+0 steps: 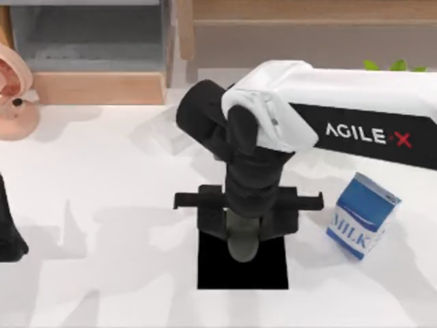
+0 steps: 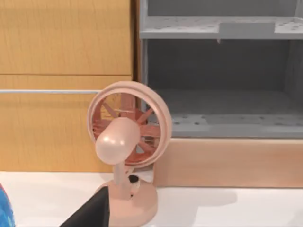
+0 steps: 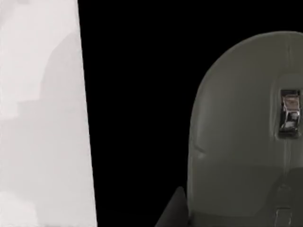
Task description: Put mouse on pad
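Right arm reaches in over the white worktop (image 1: 102, 205) and stands directly above the pad (image 1: 273, 270), a flat black mat near the front edge. The right gripper (image 1: 244, 236) points straight down at the pad's rear edge. Its body hides the fingers, so whether they are spread or pressed together cannot be told from above.

The mouse (image 1: 243, 247) sits under that gripper, over the rear part of the pad; its grey rounded end protrudes toward the pad's middle. In the right wrist view the mouse (image 3: 246, 132) shows grey-green with a scroll wheel (image 3: 289, 112), black pad (image 3: 137, 94) beside it and worktop (image 3: 42, 118) past the pad's edge. Contact between mouse and pad cannot be confirmed.

A blue milk carton (image 1: 362, 215) stands just beside the pad, on its right. A pink fan (image 1: 13, 96) stands well apart from the pad, at the far left.

Left arm (image 1: 8, 232) is parked at the left edge, well away from the pad. Its wrist view faces the fan (image 2: 125, 142) and a grey shelf unit (image 2: 218, 85).
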